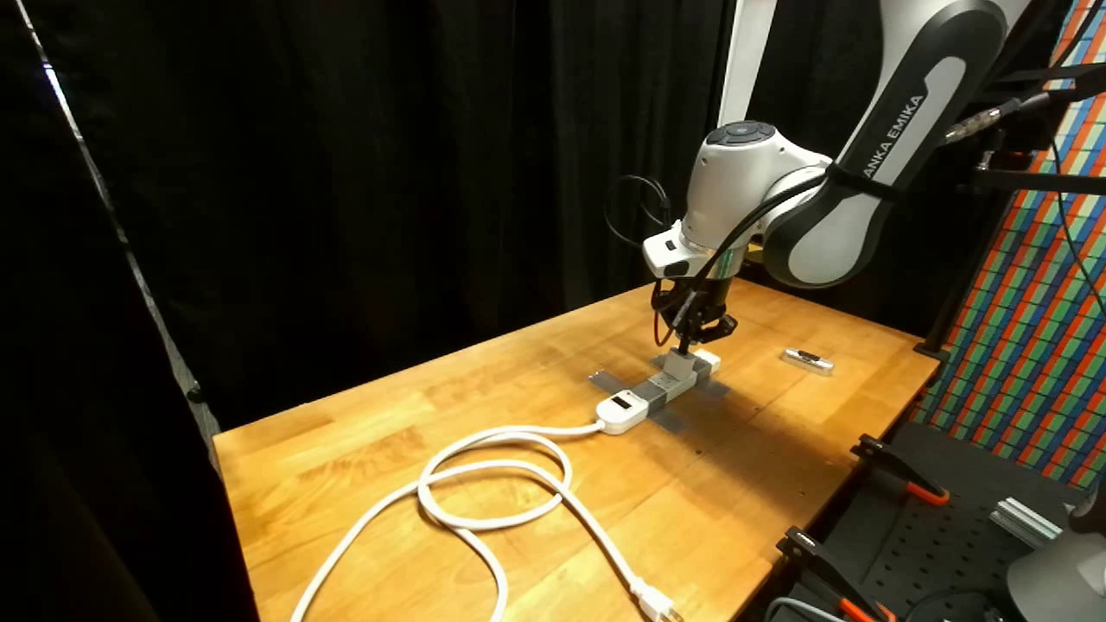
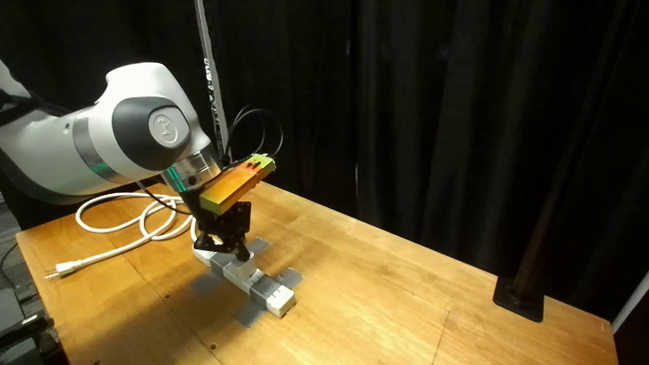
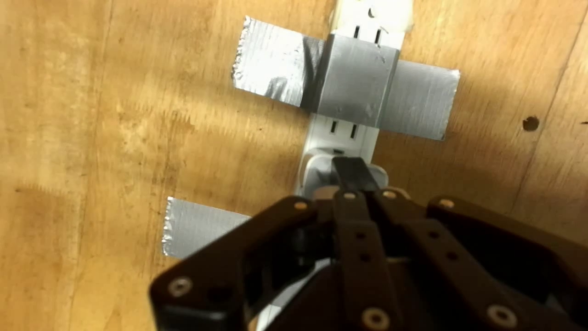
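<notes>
Fingertips [image 3: 353,172] are brought together, with nothing gripped between them, and appear to be set against the top of a white plug adapter [image 2: 242,270], which is placed on a power strip [image 3: 342,140]. Both are found right of centre in an exterior view, where the gripper [image 1: 683,347] is pointed down from above. A downward push may be inferred. It would best be directed squarely through the middle of the adapter's top, since it could be tipped by an off-centre load; whether it is fully seated cannot be told. Force should be added gradually, and sideways drag avoided, because the strip seems to be secured by bands of duct tape [image 3: 358,82] that might be peeled up.

The wooden tabletop [image 2: 365,304] is marked by seams and small dark holes. Across the lower centre of an exterior view, a white cord [image 1: 510,465] is looped, its plug [image 1: 654,602] laid at the bottom edge. A small pale bar [image 1: 808,361], not identifiable, is seen right of the strip. Clamps [image 1: 903,469] with orange handles are fixed along the table's edge at lower right. Black curtains [image 1: 389,216] are hung behind, and a multicoloured panel [image 1: 1020,354] is visible at far right.
</notes>
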Robot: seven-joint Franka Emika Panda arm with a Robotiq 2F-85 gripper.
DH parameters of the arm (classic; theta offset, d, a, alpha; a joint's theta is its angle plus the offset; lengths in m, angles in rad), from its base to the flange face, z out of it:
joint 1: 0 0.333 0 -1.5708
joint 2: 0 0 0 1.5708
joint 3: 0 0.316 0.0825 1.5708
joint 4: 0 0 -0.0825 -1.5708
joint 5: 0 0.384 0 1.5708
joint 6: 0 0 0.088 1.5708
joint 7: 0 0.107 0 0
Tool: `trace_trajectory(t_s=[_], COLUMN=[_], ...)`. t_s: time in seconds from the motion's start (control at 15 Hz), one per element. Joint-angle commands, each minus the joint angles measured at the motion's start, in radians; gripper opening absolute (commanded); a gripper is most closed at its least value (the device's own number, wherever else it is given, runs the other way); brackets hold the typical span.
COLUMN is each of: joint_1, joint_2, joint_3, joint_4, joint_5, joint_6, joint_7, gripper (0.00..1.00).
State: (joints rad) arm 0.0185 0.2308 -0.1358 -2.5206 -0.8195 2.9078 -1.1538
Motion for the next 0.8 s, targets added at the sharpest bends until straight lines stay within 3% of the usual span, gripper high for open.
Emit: trace_trajectory(t_s=[0.0,0.33,0.4,0.53,0.6,0.73], joint_1=[0.024,0.024,0.021,0.017,-0.021,-0.034], joint_2=[0.083,0.078,0.069,0.056,0.047,0.036], joint_3=[-0.011,-0.003,0.006,0.017,0.059,0.083], joint_4=[-0.015,-0.013,-0.015,-0.018,-0.017,-0.017], joint_5=[-0.037,-0.056,-0.042,-0.027,-0.025,-0.001], joint_6=[-0.013,-0.028,-0.03,-0.031,-0.04,-0.048], joint_7=[0.058,0.075,0.059,0.041,0.036,0.018], gripper=[0.0,0.03,0.28,0.3,0.37,0.53])
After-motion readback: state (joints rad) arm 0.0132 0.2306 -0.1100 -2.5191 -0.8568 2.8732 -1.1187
